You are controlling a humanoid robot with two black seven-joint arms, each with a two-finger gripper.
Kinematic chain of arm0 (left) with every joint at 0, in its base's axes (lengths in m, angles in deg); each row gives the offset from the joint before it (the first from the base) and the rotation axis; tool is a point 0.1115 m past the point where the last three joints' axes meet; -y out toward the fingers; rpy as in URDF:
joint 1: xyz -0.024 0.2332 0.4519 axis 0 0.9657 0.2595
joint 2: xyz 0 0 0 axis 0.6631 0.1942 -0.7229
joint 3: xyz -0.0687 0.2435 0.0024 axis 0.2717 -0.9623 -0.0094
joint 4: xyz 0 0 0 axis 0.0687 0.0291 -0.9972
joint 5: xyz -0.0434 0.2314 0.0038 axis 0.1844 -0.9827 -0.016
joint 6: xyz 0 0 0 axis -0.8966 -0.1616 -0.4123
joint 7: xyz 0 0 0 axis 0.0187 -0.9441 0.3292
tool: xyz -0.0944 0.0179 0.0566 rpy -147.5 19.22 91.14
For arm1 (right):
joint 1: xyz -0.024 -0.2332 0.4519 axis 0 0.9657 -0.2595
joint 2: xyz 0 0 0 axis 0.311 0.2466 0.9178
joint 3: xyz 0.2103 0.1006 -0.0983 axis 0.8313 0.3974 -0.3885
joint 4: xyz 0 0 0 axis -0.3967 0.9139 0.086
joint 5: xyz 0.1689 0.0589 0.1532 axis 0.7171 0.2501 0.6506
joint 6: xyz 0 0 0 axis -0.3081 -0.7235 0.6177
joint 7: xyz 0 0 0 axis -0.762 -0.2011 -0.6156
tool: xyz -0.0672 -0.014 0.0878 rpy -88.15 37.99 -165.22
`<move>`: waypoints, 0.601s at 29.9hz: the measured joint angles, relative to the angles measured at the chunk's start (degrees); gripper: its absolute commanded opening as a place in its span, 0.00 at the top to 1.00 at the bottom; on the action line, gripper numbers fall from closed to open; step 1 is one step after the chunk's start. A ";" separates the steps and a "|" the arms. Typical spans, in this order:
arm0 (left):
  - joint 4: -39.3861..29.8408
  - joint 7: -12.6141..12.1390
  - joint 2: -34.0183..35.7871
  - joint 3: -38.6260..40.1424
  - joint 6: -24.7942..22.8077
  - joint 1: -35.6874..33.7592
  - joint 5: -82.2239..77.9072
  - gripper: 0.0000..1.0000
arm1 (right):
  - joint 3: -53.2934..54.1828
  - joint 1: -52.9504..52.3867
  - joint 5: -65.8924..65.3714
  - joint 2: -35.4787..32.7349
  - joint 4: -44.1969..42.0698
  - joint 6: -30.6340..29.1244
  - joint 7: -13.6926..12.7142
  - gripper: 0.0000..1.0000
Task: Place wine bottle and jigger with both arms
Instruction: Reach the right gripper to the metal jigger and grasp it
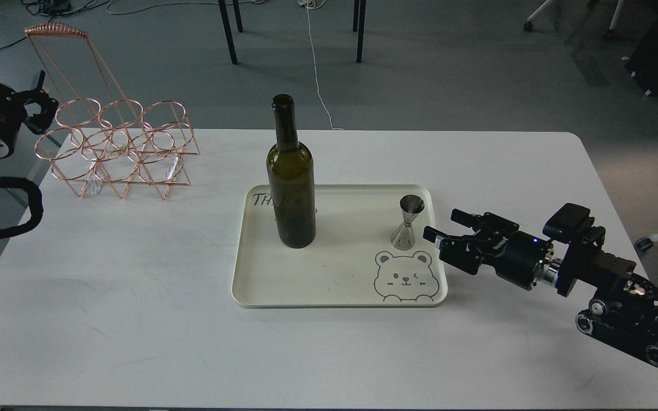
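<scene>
Claw (446,225) of the right arm hovers open just right of the tray (340,299), holding nothing, fingers pointing at the jigger (409,222). Jigger stands upright in the tray's right part, above a bear drawing. Bottle (290,182) stands upright in the tray's left part. Left claw (40,105) sits at the counter's (135,319) far-left edge, beside a copper wire rack (117,148); it is wide open.
</scene>
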 measured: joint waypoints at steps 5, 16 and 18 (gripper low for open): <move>0.01 0.04 0.42 0.00 0.00 0.06 0.02 0.01 | -5.48 -4.46 -0.16 6.65 -8.11 0.04 0.00 0.27; 0.01 0.04 1.53 0.09 0.00 0.06 0.03 0.01 | -6.45 -6.75 -0.17 13.28 -15.50 0.08 0.00 0.61; 0.01 0.04 1.55 0.10 0.00 0.06 0.03 0.01 | -6.49 -6.79 -0.17 13.60 -15.75 0.08 0.00 0.70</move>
